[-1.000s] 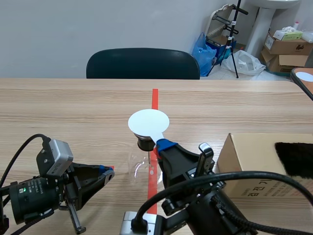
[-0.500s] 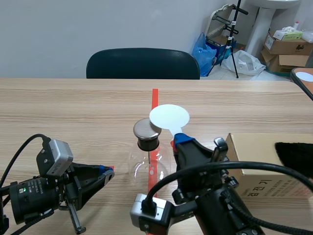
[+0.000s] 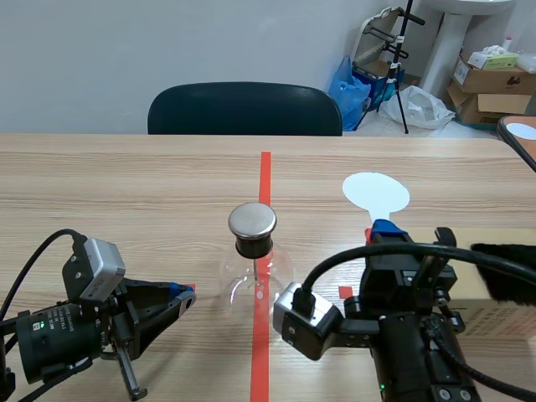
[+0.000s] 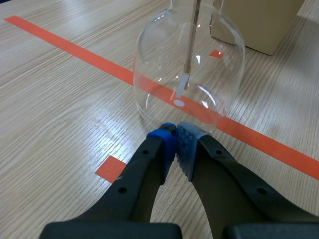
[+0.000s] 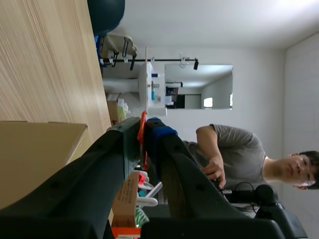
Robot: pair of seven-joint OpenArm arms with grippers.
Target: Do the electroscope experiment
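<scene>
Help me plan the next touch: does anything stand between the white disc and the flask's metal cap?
Nothing visible does. The right gripper holds the white disc to the right of the flask; only bare table shows between disc and metal cap.

You see a clear round glass flask (image 3: 254, 272) with silver cap (image 3: 252, 220) and black stopper (image 3: 253, 246), a flat white round paddle (image 3: 376, 193), a plain brown cardboard box (image 4: 259, 25), a pale wood-grain table (image 3: 126, 184) with orange-red tape (image 3: 265, 172), and blue dotted pads (image 4: 188, 142) on the black left gripper (image 4: 174, 130).
</scene>
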